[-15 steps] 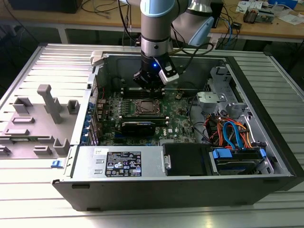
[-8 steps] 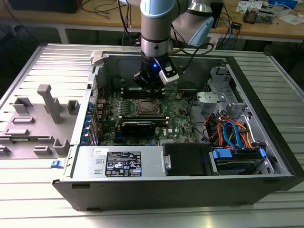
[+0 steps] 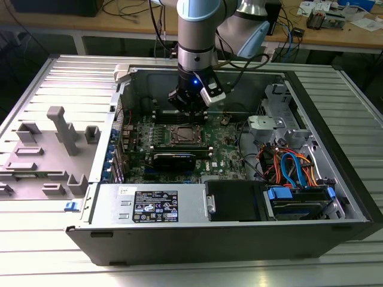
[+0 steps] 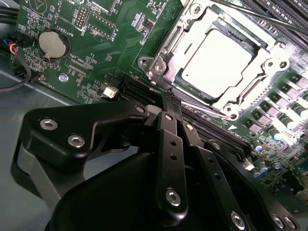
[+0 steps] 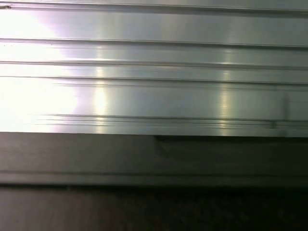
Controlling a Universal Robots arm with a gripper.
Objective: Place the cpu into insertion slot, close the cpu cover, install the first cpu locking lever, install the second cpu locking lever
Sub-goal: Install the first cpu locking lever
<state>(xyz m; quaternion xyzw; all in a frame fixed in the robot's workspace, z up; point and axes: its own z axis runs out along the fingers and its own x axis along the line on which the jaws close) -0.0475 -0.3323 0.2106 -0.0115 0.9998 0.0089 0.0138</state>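
In the second wrist view the cpu (image 4: 216,57) lies flat in the insertion slot (image 4: 147,63), its pale silver top showing through the window of the cpu cover (image 4: 174,73), which lies down over it. One thin wire lever (image 4: 207,109) runs along the socket side nearest the gripper, and another (image 4: 269,17) along the far side. My gripper (image 4: 169,98) is shut, black fingers pressed together, tips at the socket's near corner; whether they touch the lever I cannot tell. In the exterior view the gripper (image 3: 190,112) hangs just behind the socket (image 3: 181,136) inside the open computer case.
Long black memory slots (image 4: 216,132) run beside the socket and a coin battery (image 4: 54,43) sits on the green board. A black card (image 3: 173,160), power supply (image 3: 152,206) and drive bay with blue and orange cables (image 3: 293,170) crowd the case. A grey fixture (image 3: 57,149) sits on the ribbed table (image 5: 154,72).
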